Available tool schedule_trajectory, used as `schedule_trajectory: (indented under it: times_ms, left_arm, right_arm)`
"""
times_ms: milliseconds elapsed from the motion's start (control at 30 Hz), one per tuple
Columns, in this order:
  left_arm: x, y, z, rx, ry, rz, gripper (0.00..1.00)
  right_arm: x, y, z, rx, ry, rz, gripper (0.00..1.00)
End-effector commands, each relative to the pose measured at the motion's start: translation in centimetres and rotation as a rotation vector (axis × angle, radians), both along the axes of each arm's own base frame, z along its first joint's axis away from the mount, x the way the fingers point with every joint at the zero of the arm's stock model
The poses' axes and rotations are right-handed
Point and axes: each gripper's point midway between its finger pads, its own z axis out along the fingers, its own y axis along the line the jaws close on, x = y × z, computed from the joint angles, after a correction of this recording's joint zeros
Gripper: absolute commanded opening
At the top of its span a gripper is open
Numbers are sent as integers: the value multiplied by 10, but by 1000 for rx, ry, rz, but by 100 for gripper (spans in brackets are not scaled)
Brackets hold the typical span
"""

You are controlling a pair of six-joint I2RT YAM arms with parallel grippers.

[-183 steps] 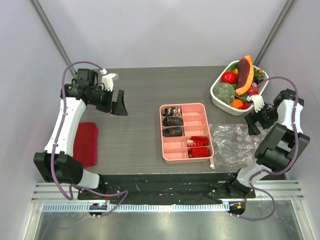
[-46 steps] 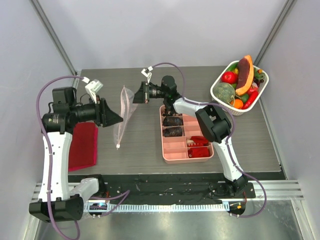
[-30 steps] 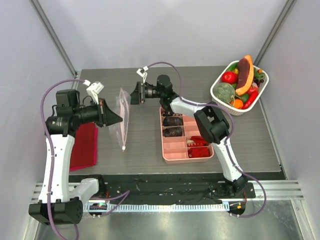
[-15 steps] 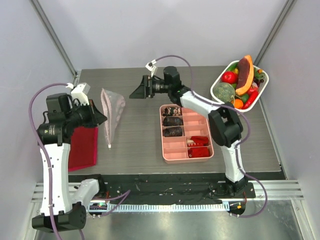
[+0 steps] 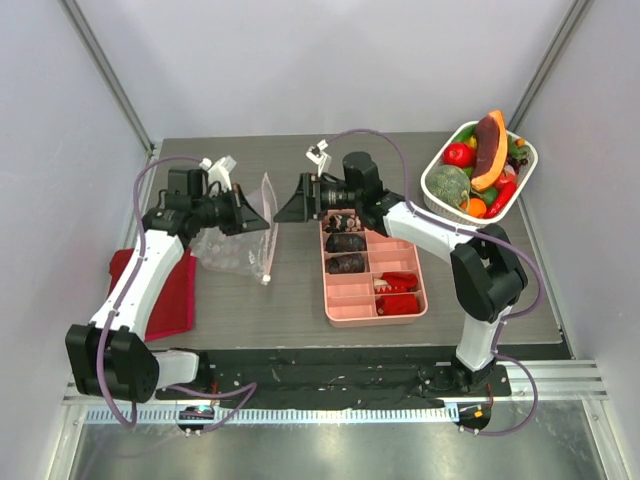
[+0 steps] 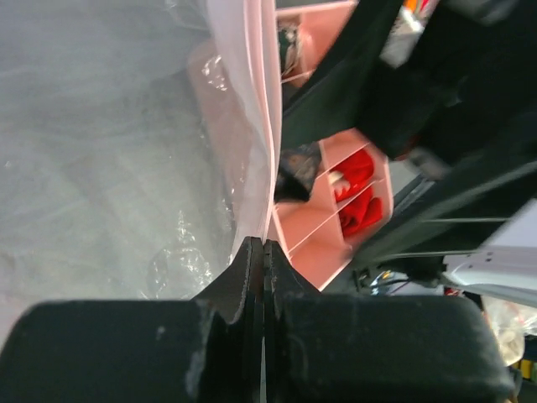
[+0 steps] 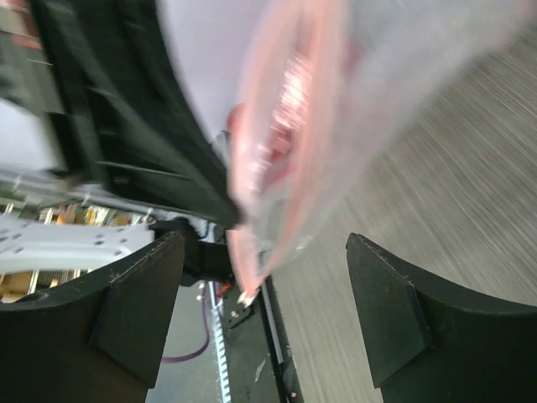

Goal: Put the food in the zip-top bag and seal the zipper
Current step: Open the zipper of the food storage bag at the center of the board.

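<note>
The zip-top bag [image 5: 232, 248], clear and crinkly, hangs over the left half of the table. My left gripper [image 5: 262, 224] is shut on its edge. In the left wrist view the jaws [image 6: 263, 245] meet on the whitish zipper [image 6: 252, 92], with the bag's film [image 6: 101, 168] spreading left. The zipper [image 5: 268, 245] runs nearly upright and ends in a small tab near the table. My right gripper [image 5: 285, 206] stands open just right of the bag, facing it. In its own view the blurred bag [image 7: 336, 109] hangs ahead of the spread fingers [image 7: 138, 311], untouched. The food [image 5: 470, 165] fills a white basket at the back right.
A pink compartment tray [image 5: 395, 215] with dark lumps and red pieces lies mid-table, right under the right arm. A red folded cloth [image 5: 165, 295] lies at the left edge. The white basket [image 5: 432, 192] stands by the right wall.
The right gripper has stayed open in about the same spot, now close to the bag. The left gripper has swung right and lower with the bag, which now sags onto the table.
</note>
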Motion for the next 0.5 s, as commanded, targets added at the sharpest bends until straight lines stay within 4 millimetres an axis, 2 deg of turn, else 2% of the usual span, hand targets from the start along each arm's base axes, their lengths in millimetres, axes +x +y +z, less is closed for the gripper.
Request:
schedule_trajectory:
  times_ms: [0, 67, 200, 300, 333, 400, 433, 467]
  left_arm:
    - [22, -23, 36, -139, -103, -18, 0]
    - [22, -25, 36, -147, -92, -12, 0]
    - [22, -26, 42, -156, -104, -10, 0]
    - [17, -24, 42, -146, -91, -5, 0]
    - [15, -22, 43, -137, -93, -6, 0]
    - [7, -15, 43, -75, -99, -2, 0]
    - [6, -11, 42, -47, -103, 3, 0]
    - [0, -1, 39, 14, -86, 29, 0]
  right_arm:
    - [18, -10, -13, -77, -30, -148, 83]
    - [27, -11, -23, -107, -13, -193, 80]
    - [31, -2, -24, -82, 13, -212, 70]
    - [33, 6, -24, -77, 9, -208, 44]
    - [34, 5, -27, -103, 5, -210, 32]
    - [33, 3, -29, -119, -8, -205, 22]
    - [31, 0, -32, -140, -26, -194, 2]
    - [28, -2, -29, -146, -39, -190, 1]
